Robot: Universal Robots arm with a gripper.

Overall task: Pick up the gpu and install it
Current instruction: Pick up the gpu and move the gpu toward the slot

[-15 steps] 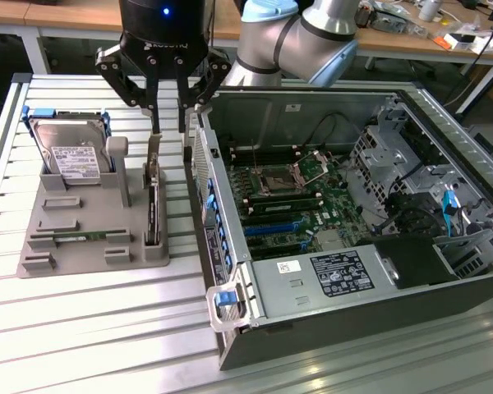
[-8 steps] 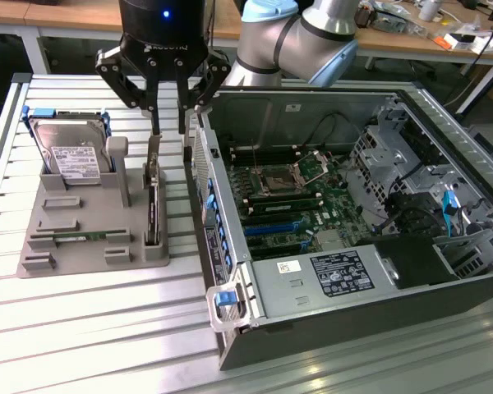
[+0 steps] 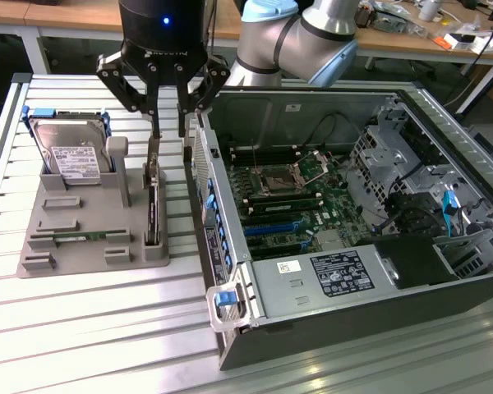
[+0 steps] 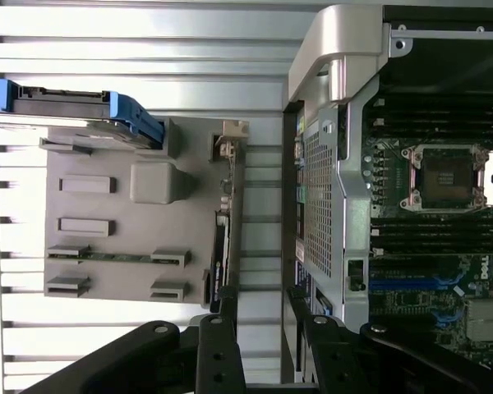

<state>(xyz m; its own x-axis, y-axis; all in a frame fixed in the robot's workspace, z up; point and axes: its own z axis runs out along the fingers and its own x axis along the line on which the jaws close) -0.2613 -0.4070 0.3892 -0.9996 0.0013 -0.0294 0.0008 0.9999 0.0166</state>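
Jaws partly open and gripping nothing, hanging just above the gpu [image 3: 152, 215] [image 4: 219, 246]; one of the fingers [image 3: 155, 123] [image 4: 220, 349] stands over the card's bracket end, the other nearer the wall of the computer case [image 3: 312, 328]; contact with the card cannot be told. The gpu stands on edge in a slot of the grey holder [image 3: 82, 222] [image 4: 131, 222], on the side toward the case; seen edge-on, its faces are hidden and its lower edge is sunk in the slot. The arm [image 3: 312, 33] points its wrist straight down, its upper links cut off at the exterior view's top; holder and case rest on the slatted worktop [image 3: 107, 328].
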